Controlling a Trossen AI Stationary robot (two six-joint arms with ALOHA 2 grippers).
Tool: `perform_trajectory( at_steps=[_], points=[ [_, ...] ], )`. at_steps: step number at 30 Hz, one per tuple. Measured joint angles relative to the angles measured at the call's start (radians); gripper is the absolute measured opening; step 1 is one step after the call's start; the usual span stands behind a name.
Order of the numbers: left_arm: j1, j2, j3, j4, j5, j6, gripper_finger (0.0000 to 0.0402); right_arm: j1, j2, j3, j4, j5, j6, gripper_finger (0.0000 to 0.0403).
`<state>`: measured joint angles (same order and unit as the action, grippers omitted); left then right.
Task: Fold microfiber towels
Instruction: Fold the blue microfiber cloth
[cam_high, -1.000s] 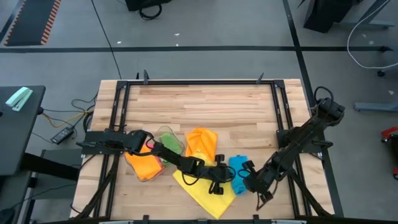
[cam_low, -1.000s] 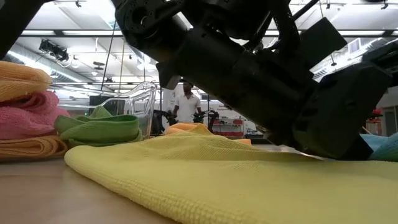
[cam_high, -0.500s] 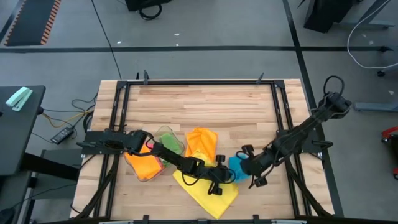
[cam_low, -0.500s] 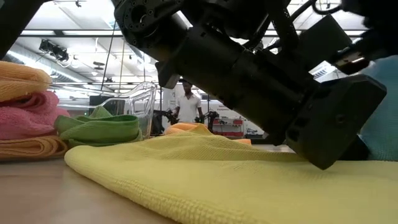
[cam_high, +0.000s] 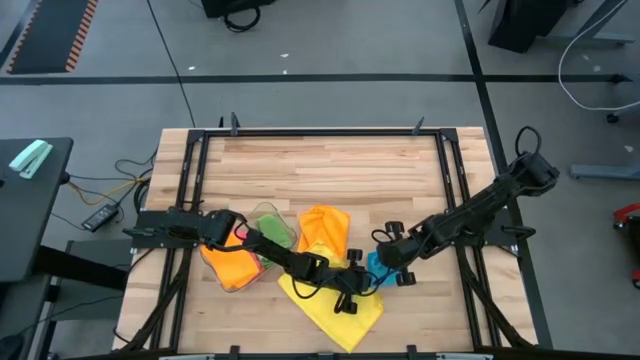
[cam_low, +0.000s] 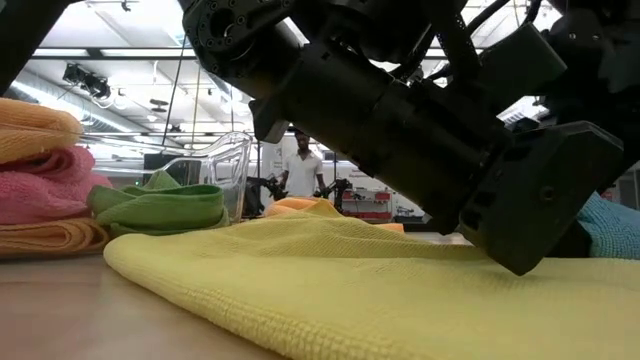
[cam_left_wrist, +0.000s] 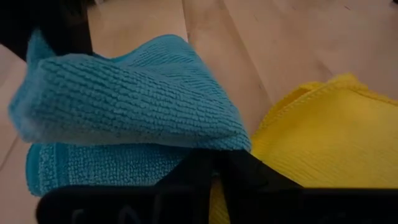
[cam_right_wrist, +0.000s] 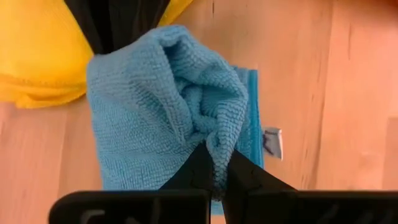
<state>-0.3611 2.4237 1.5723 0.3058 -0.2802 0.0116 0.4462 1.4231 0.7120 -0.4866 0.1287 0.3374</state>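
Pinched fingers of the right gripper (cam_right_wrist: 214, 171) hold a bunched fold of the blue towel (cam_high: 380, 268), right of centre in the lower high view. Beside it, the left gripper (cam_left_wrist: 214, 177), pressed together, pins the blue towel's edge. Pulling on could slip the thin pinch or drag the whole towel.

yellow microfiber towel (cam_high: 330, 304): lying at table's near edge, centre
blue microfiber towel (cam_high: 380, 268): sitting just right of it, touching
orange microfiber towel (cam_high: 323, 231): lying behind yellow one
clear plastic tray (cam_high: 272, 228): sitting left of it
wooden table (cam_high: 330, 170): lying under all
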Motion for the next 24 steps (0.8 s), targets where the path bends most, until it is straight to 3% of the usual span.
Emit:
perform_trajectory(
  at_steps=[9,13,18,24],
  points=[
    [0.000,0.001,0.000,-0.001,0.001,-0.002,0.0029,0.001,0.079,0.000,0.027,0.023,-0.020,0.0029],
    [-0.002,-0.006,-0.001,-0.013,0.003,-0.007,0.0037,0.000,0.118,0.003,0.032,0.033,-0.007,0.0073],
    [-0.003,-0.064,-0.004,-0.144,0.013,0.008,0.0042,0.000,0.105,0.000,0.026,0.044,0.034,0.0137],
    [-0.011,-0.110,-0.005,-0.217,0.015,0.012,0.0032,-0.001,0.101,-0.001,0.020,0.054,0.065,0.0176]
  ],
)
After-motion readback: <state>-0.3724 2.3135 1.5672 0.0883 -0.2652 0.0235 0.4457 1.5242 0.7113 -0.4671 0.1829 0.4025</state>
